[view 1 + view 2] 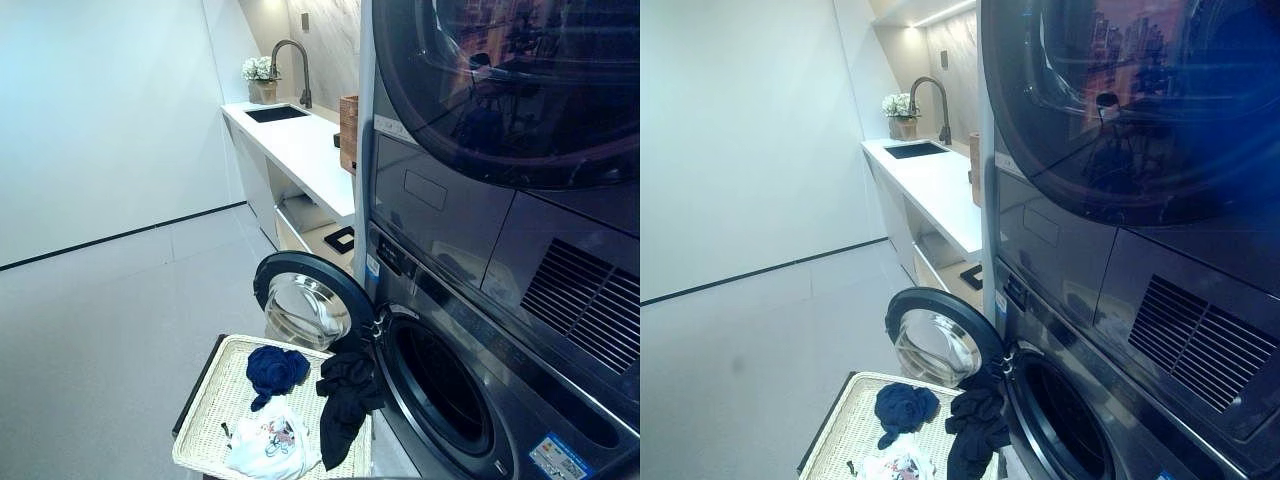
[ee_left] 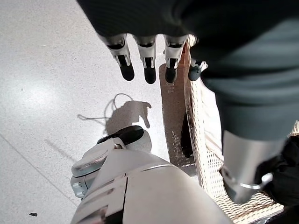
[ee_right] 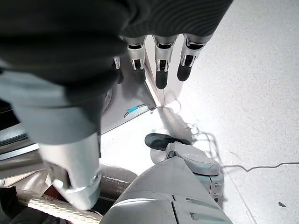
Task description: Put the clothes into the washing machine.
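The washing machine (image 1: 440, 385) stands at the lower right with its round door (image 1: 305, 300) swung open to the left. In front of it a white wicker basket (image 1: 215, 385) holds a navy garment (image 1: 275, 370) and a white printed garment (image 1: 270, 445). A black garment (image 1: 345, 395) hangs over the basket's rim right beside the drum opening. My left hand (image 2: 148, 65) hangs with straight fingers above the floor next to the basket's edge (image 2: 198, 135), holding nothing. My right hand (image 3: 161, 65) also hangs with straight, empty fingers, near the machine's lower front (image 3: 126, 102).
A dryer (image 1: 500, 90) is stacked on the washing machine. Behind it runs a white counter (image 1: 300, 150) with a sink (image 1: 275, 113), a tap, a flower pot (image 1: 262, 80) and a wooden box (image 1: 348, 130). Open floor (image 1: 100, 330) lies to the left.
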Motion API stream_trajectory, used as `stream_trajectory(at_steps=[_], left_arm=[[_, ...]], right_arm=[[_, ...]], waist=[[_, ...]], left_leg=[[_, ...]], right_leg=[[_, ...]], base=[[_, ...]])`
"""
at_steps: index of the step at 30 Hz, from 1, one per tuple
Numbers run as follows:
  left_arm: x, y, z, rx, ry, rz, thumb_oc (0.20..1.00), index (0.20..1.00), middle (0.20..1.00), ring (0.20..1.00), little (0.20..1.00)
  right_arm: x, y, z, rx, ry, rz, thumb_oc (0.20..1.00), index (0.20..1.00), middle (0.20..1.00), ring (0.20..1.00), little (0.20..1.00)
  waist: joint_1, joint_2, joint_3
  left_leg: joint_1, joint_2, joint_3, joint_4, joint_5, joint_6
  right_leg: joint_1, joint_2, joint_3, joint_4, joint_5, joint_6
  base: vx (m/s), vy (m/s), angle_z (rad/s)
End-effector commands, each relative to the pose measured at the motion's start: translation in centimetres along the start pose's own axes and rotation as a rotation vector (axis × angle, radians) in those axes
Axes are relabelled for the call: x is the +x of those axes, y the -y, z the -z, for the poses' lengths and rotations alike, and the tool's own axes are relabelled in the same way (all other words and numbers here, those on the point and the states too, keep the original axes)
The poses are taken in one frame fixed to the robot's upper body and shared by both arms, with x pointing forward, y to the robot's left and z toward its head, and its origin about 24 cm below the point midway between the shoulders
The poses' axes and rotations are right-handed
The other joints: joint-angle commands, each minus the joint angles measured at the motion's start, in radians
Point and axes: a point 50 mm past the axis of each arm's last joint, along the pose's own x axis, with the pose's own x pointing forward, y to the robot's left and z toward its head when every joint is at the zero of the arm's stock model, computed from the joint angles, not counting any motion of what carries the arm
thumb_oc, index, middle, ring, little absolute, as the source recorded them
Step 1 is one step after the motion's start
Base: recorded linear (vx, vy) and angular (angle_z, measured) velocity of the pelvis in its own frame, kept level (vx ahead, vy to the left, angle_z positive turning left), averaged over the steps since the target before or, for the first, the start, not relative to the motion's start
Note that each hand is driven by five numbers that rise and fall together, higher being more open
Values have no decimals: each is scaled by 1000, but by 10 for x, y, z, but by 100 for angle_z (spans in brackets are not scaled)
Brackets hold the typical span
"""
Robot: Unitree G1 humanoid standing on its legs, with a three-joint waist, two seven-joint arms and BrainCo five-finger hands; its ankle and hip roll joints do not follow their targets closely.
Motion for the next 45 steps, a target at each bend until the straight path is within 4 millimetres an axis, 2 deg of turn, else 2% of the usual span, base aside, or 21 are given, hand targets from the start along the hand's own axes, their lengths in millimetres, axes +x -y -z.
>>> stream_trajectory(at_steps=[1,9,15,18,19,20,21,22,24,29,30,32,36,39,43,45], left_arm=[[1,-11,-31,12,65,-27,1000,1000,1000,1000,1000],[1,-12,-34,-10,91,-47,1000,1000,1000,1000,1000],[-2,-23,-50,-84,193,-115,1000,1000,1000,1000,1000],[-9,-36,-85,-157,361,-197,1000,1000,1000,1000,1000],[-16,-45,-110,-202,475,-247,1000,1000,1000,1000,1000],[-16,-46,-113,-206,488,-254,1000,1000,1000,1000,1000],[-32,-59,-150,-260,649,-337,1000,1000,1000,1000,1000],[-38,-64,-163,-286,706,-368,1000,1000,1000,1000,1000],[-53,-75,-183,-326,817,-435,1000,1000,1000,1000,1000],[-81,-95,-215,-401,992,-566,1000,1000,1000,1000,1000],[-98,-101,-232,-441,1070,-626,1000,1000,1000,1000,1000],[-112,-105,-245,-463,1136,-687,1000,1000,1000,1000,1000],[-135,-112,-262,-481,1240,-807,1000,1000,1000,1000,1000],[-167,-114,-279,-455,1399,-991,1000,1000,1000,1000,1000],[-190,-115,-290,-412,1508,-1117,1000,1000,1000,1000,1000],[-208,-116,-300,-329,1588,-1217,1000,1000,1000,1000,1000]], right_arm=[[-1,-2,-25,15,22,6,1000,1000,1000,1000,1000],[-1,1,-28,15,43,13,1000,1000,1000,1000,1000],[-4,5,-50,40,139,17,1000,1000,1000,1000,1000],[-10,12,-82,90,260,29,1000,1000,1000,1000,1000],[-16,16,-104,113,341,37,1000,1000,1000,1000,1000],[-17,16,-106,115,349,38,1000,1000,1000,1000,1000],[-27,22,-135,138,452,51,1000,1000,1000,1000,1000],[-31,25,-145,149,485,58,1000,1000,1000,1000,1000],[-38,31,-160,178,537,72,1000,1000,1000,1000,1000],[-53,43,-187,200,616,86,1000,1000,1000,1000,1000],[-60,48,-200,211,651,89,1000,1000,1000,1000,1000],[-65,51,-208,222,678,88,1000,1000,1000,1000,1000],[-71,50,-217,237,719,78,1000,1000,1000,1000,1000],[-82,50,-231,247,798,63,1000,1000,1000,1000,1000],[-92,50,-244,251,855,58,1000,1000,1000,1000,1000],[-100,52,-253,242,890,55,1000,1000,1000,1000,1000]], waist=[[15,-30,58],[17,-32,69],[24,-35,109],[29,-31,173],[29,-29,221],[29,-28,225],[31,-25,289],[33,-23,309],[36,-18,348],[39,-19,415],[41,-25,444],[43,-31,469],[47,-42,479],[47,-54,479],[44,-55,479],[41,-53,479]], left_leg=[[4,-59,41,8,-34,54],[0,-59,36,8,-32,54],[-30,-57,30,8,-18,56],[-101,-54,15,13,4,61],[-149,-56,4,15,18,64],[-156,-56,3,16,20,65],[-230,-65,-11,16,41,68],[-260,-70,-19,16,49,69],[-314,-81,-36,24,57,69],[-430,-99,-66,74,66,68],[-491,-107,-75,115,67,66],[-540,-114,-85,149,69,64],[-635,-126,-102,194,74,64],[-762,-136,-115,233,84,62],[-853,-142,-122,281,81,58],[-905,-145,-124,311,77,55]], right_leg=[[40,4,-6,11,-65,20],[35,7,-3,11,-63,19],[-1,7,0,24,-57,22],[-92,8,1,59,-51,16],[-147,13,1,74,-43,11],[-154,14,0,76,-42,11],[-229,24,-4,86,-27,4],[-257,26,-7,87,-20,3],[-307,27,-12,97,-11,3],[-423,20,-27,146,0,7],[-478,19,-30,177,1,9],[-521,18,-34,205,1,10],[-610,12,-44,249,4,13],[-735,16,-57,290,14,17],[-816,15,-64,328,14,17],[-864,15,-67,354,12,16]], base=[[0,0,0],[34,5,0],[65,0,0],[-180,-13,1],[-252,-19,1],[-425,-32,15],[-312,-22,23],[-336,-23,22],[-142,-8,5],[-112,-6,0],[-125,-34,1],[-107,-47,2],[-63,-66,5],[-81,-80,12],[-34,-25,7],[-11,-6,6]])
